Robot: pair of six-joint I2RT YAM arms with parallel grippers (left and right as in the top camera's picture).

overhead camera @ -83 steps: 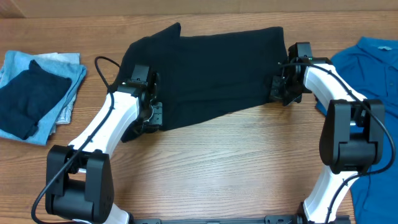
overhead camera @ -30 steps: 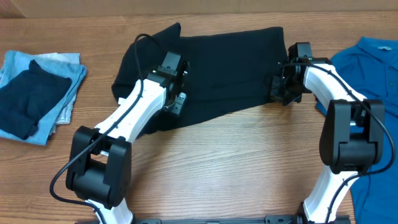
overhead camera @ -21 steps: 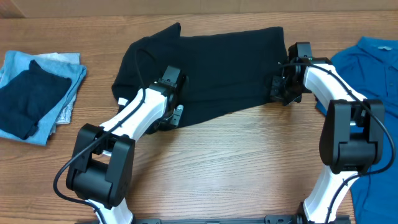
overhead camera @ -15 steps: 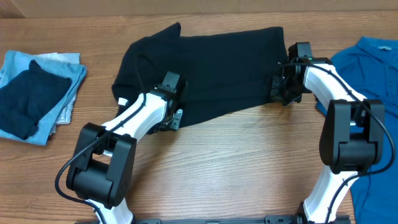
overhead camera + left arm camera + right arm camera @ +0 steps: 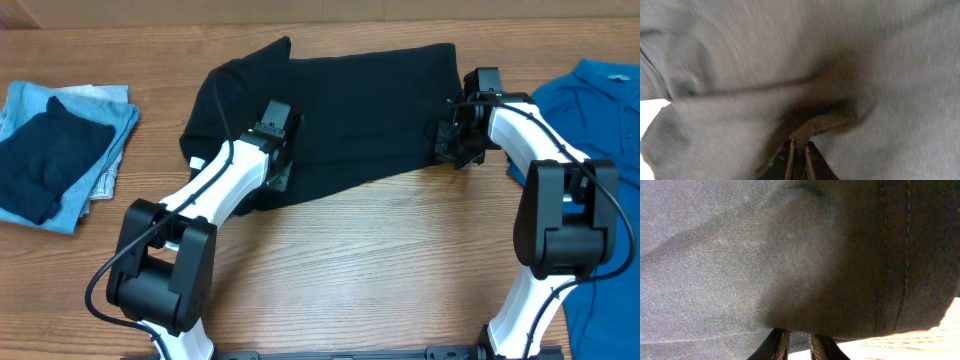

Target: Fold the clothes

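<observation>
A black garment (image 5: 340, 110) lies spread across the back middle of the wooden table. My left gripper (image 5: 276, 160) is over its lower left part; in the left wrist view the jaws (image 5: 797, 150) are shut on a pinched fold of the black cloth (image 5: 805, 60). My right gripper (image 5: 448, 142) is at the garment's right edge. In the right wrist view its fingers (image 5: 797, 342) are slightly open at the hemmed edge of the black cloth (image 5: 790, 255).
A folded stack of a dark blue piece on light blue cloths (image 5: 55, 150) lies at the far left. A blue shirt (image 5: 600, 95) lies at the right edge, under the right arm. Bare wood (image 5: 360, 270) fills the front.
My left gripper swung from the garment's lower left corner in over the cloth, dipped toward its front edge and shifted slightly back. The left corner fold moved with it. The right arm has not moved.
</observation>
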